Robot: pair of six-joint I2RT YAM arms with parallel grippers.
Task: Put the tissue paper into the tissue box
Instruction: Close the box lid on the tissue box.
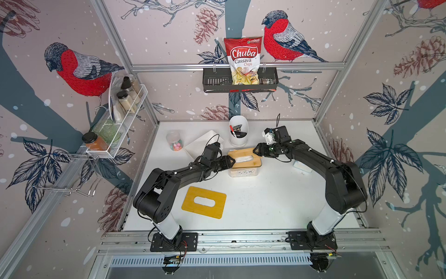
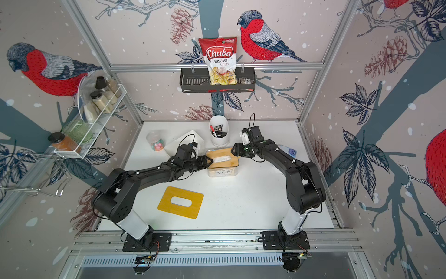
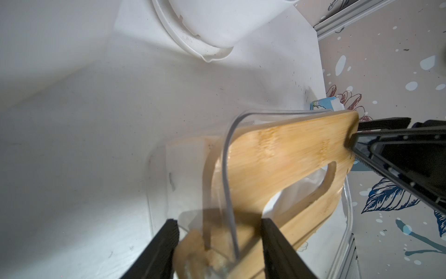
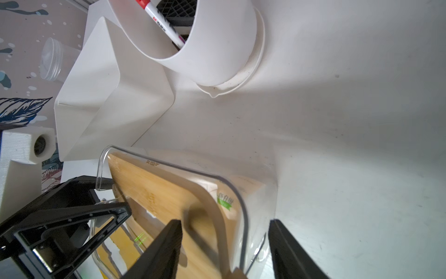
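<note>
The tissue box (image 1: pixel 243 172) is a clear plastic tub in the middle of the table, with a bamboo slotted lid (image 1: pixel 239 153) lying tilted on it. White tissue paper (image 1: pixel 243 159) shows through the slot and also in the left wrist view (image 3: pixel 301 190). My left gripper (image 1: pixel 231 161) is open at the box's left end. Its jaws straddle the clear rim (image 3: pixel 225 169), one finger over the lid. My right gripper (image 1: pixel 255 151) is open at the right end. There one finger is over the lid (image 4: pixel 149 188) and the other is outside the wall (image 4: pixel 243 217).
A second bamboo lid (image 1: pixel 204 202) lies flat near the front. Behind the box stand a white holder with a marker (image 1: pixel 238 131), a white tray (image 1: pixel 205 145) and a candy jar (image 1: pixel 175 140). A small pack (image 1: pixel 301 166) sits under the right arm.
</note>
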